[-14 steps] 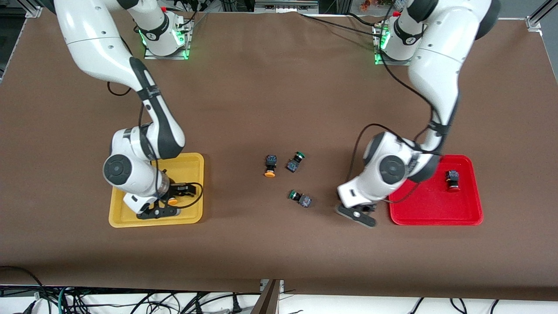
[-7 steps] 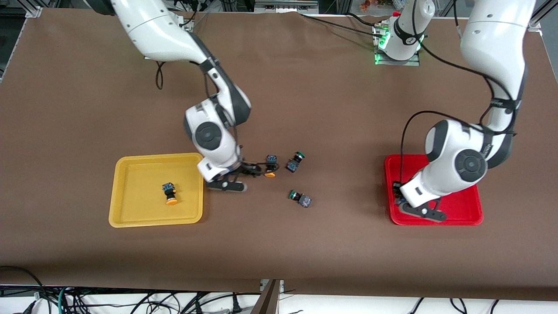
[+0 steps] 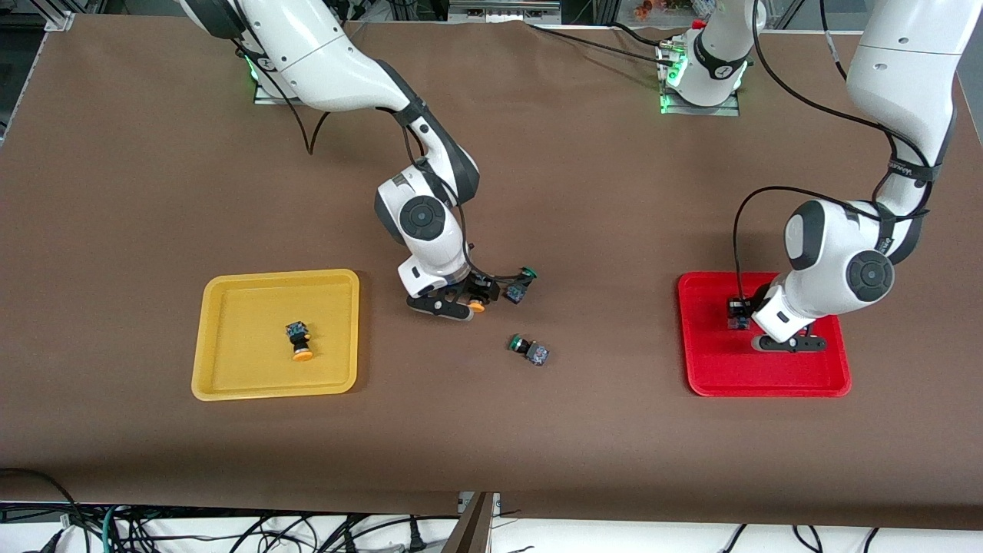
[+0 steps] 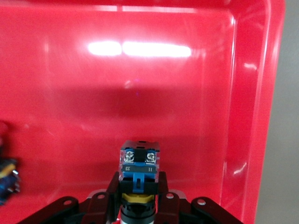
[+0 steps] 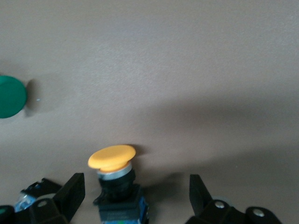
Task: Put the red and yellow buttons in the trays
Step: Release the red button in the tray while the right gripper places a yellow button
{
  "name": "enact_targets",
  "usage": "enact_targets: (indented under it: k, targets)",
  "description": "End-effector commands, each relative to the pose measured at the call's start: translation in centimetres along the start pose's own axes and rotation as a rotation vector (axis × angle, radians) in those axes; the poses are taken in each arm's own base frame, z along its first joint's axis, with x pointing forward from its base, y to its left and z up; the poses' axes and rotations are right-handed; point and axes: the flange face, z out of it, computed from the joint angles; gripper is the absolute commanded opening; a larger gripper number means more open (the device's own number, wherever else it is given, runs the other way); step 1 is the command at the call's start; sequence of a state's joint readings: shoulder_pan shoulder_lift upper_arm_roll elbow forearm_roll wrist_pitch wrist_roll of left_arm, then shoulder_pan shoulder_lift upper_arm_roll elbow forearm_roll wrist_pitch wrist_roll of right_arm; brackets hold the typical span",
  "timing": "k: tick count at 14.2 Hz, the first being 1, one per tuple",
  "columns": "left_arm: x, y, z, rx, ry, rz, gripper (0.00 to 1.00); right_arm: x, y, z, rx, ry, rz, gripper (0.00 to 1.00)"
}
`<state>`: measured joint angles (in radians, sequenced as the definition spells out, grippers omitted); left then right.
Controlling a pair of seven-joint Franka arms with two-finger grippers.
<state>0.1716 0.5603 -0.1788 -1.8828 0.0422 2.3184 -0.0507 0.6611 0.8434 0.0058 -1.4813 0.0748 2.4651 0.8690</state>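
Mid-table, the right gripper [image 3: 470,301] straddles the yellow-capped button [image 3: 477,306] with fingers spread; next it must close and carry it to the yellow tray [image 3: 215,384]. The left gripper [image 3: 749,326] pinches a button [image 4: 139,163] over the red tray [image 3: 768,384], ready to release.

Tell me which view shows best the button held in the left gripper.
The left wrist view: the held button fills the foreground between the left gripper fingers, over the red tray, screw terminals plain. The front view shows only a dark speck beside the arm. The right wrist view does not show it.
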Motion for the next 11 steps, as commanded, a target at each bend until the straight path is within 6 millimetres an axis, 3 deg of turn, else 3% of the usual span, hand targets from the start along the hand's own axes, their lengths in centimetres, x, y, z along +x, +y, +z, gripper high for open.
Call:
enact_targets:
  k: [1, 2, 4, 5, 6, 7, 8, 10, 11]
  targets:
    - [-1.3, 0.8, -0.6, -0.005, 0.002, -0.057, 0.07, 0.0, 0.1, 0.1, 0.003, 0.002, 0.01, 0.74]
    - [-1.2, 1.3, -0.5, -0.005, 0.006, -0.068, 0.08, 0.0, 0.1, 0.2, 0.005, 0.003, 0.009, 0.64]
    - [-1.0, 1.9, -0.1, -0.008, 0.03, -0.085, 0.15, -0.1, 0.1, 0.5, 0.005, 0.002, 0.023, 0.64]
    - [-0.9, 2.2, 0.3, -0.009, 0.027, -0.081, 0.31, -0.3, -0.1, 0.5, 0.005, 0.002, 0.019, 0.64]
    - [-0.6, 2.2, 0.4, -0.011, 0.028, -0.082, 0.53, -0.5, -0.1, 0.7, 0.006, 0.002, 0.017, 0.59]
    - [0.1, 1.9, -0.6, -0.012, 0.044, -0.085, 0.83, -0.5, -0.1, 0.9, 0.008, 0.005, 0.013, 0.48]
    - [0.8, 1.9, -2.0, -0.011, 0.059, -0.083, 1.0, -0.5, -0.1, 0.9, 0.006, 0.008, -0.004, 0.31]
    - [1.9, 2.1, -4.8, -0.005, 0.032, -0.078, 1.0, 0.0, 0.1, 0.5, 0.007, 0.016, -0.024, 0.0]
    - [2.6, 2.3, -6.6, -0.001, 0.024, -0.073, 1.0, 0.7, 0.4, 0.0, 0.007, 0.015, -0.038, 0.0]
